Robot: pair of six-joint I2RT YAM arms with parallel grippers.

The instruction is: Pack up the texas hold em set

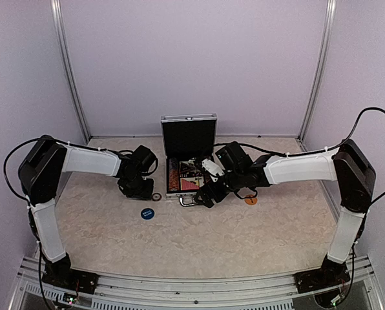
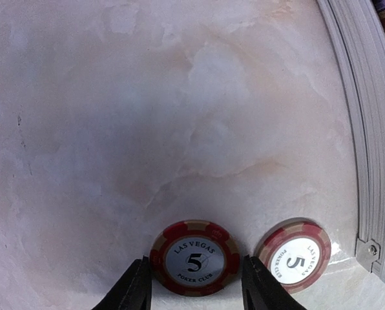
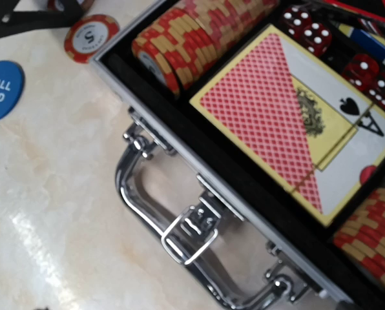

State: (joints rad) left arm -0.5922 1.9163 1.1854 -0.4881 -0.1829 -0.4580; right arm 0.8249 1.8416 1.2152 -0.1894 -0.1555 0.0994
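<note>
Legible writing: the chip (image 2: 194, 258) on the table (image 2: 115, 129) reads "LAS VEGAS", "5", "POKER CLUB". The second chip (image 2: 294, 258), just beside it on the right, carries the same "5" and lettering (partly lost to glare). The blue button (image 3: 2, 90) reads "SMALL" over "LIND", with the first letter cut off by the frame edge. The red deck (image 3: 289, 129) shows a spade and an "A". The orange button (image 1: 250, 200) has a dark mark, too small to read.

Left end effector (image 2: 196, 281): the fingers (image 2: 135, 290) stand on either side of the first chip, right at its rim. Whether they press it I cannot tell.

Right end effector (image 1: 208, 192): spread wide with nothing in it, hovering over the front edge of the case (image 1: 189, 169).

The case sits open mid-table toward the far wall, lid (image 1: 188, 135) upright, handle (image 3: 179, 219) facing the arms. Inside are rows of orange-red chips (image 3: 192, 32), the red deck and red dice (image 3: 307, 29).

Both loose chips lie just left of the case's ribbed wall. The blue button lies nearer the arms, apart from them. The orange button lies right of the case, close under the right arm, which overhangs the case's right half in the top view.
</note>
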